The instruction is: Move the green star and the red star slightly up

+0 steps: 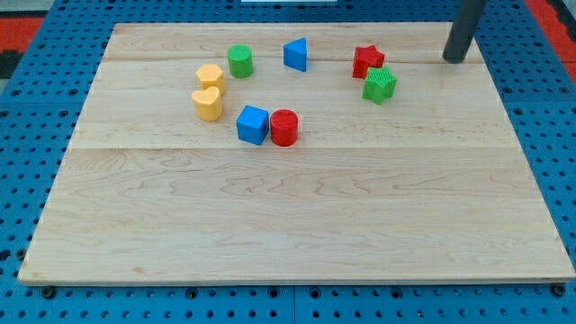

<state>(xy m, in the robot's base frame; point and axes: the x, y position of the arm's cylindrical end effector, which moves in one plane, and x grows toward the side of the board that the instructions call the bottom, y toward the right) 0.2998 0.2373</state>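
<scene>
The red star (366, 61) sits near the view's top right of the wooden board (297, 216). The green star (380, 85) lies just below and right of it, touching it. My tip (455, 59) is moving just over the board to the right of both stars, about level with the red star and well apart from them.
A blue triangle (296, 54) and a green cylinder (239, 61) lie left of the stars. Further left are a yellow hexagon (211, 76) and a yellow heart (207, 103). A blue cube (253, 124) and a red cylinder (283, 127) touch each other nearer the middle.
</scene>
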